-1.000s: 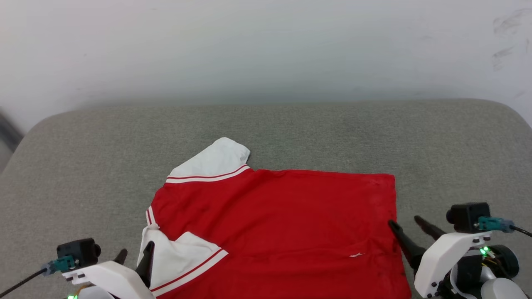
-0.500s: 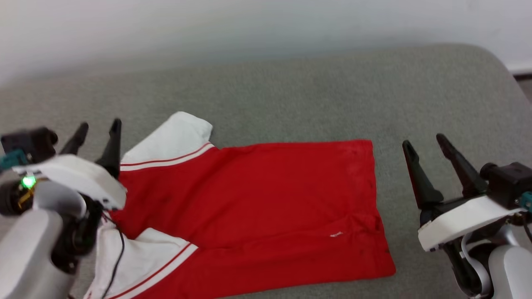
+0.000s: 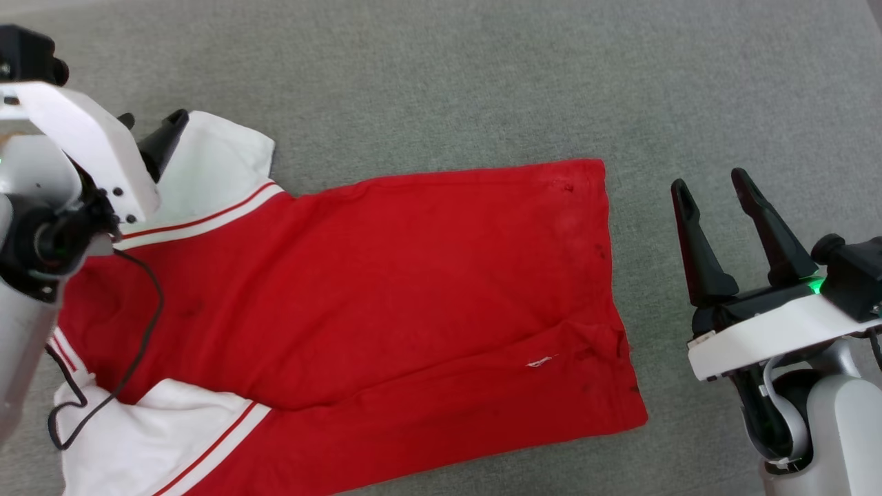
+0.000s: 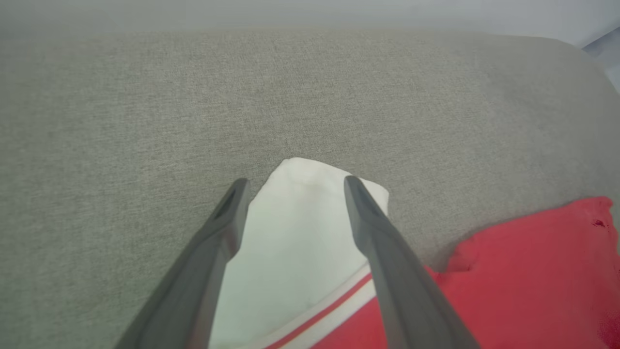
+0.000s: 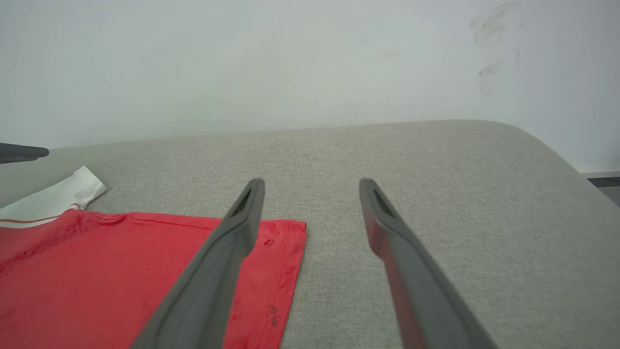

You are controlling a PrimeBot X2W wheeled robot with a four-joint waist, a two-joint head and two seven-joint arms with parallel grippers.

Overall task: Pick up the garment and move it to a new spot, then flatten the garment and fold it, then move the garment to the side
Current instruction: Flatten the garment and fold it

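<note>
Nothing legible shows anywhere. On the red garment (image 3: 386, 275), a tiny white mark (image 3: 541, 361) toward its 4 o'clock corner is too small to read, and faint dark specks (image 3: 601, 252) near the 3 o'clock hem form no letters.

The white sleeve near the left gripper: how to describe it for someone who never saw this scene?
A red garment lies spread on a grey padded surface, its two white sleeves toward the robot's left. This sleeve is the farther one, flat on the grey by the open left gripper; the other sleeve lies nearer, partly over the red.
</note>
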